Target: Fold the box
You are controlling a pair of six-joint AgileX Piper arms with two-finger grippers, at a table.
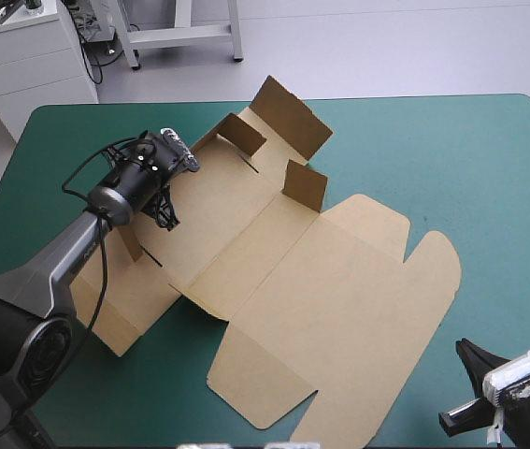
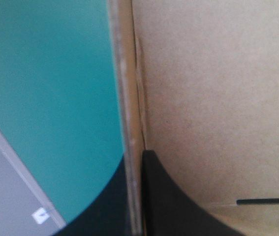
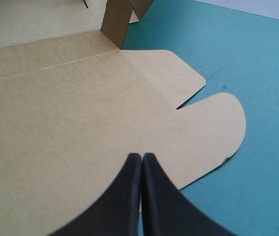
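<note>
Brown box (image 1: 321, 309) lies spread on the teal-green cover (image 1: 470, 159), mostly flat, with its far flaps raised.
Left claw (image 1: 165, 217) pinches the box's left side wall by its edge; right claw (image 3: 141, 158), fingers pressed together and empty, sits just off the lid's rounded near-right edge.

The box (image 1: 330, 299) is plain brown board, matt and faintly fibrous, its cut edge pale and rough in the left wrist view. Beneath it the teal-green cover (image 1: 470, 159) looks smooth and dull. The black fingers (image 3: 124, 201) of the right gripper (image 3: 141, 158) appear as smooth, matt plastic.
</note>
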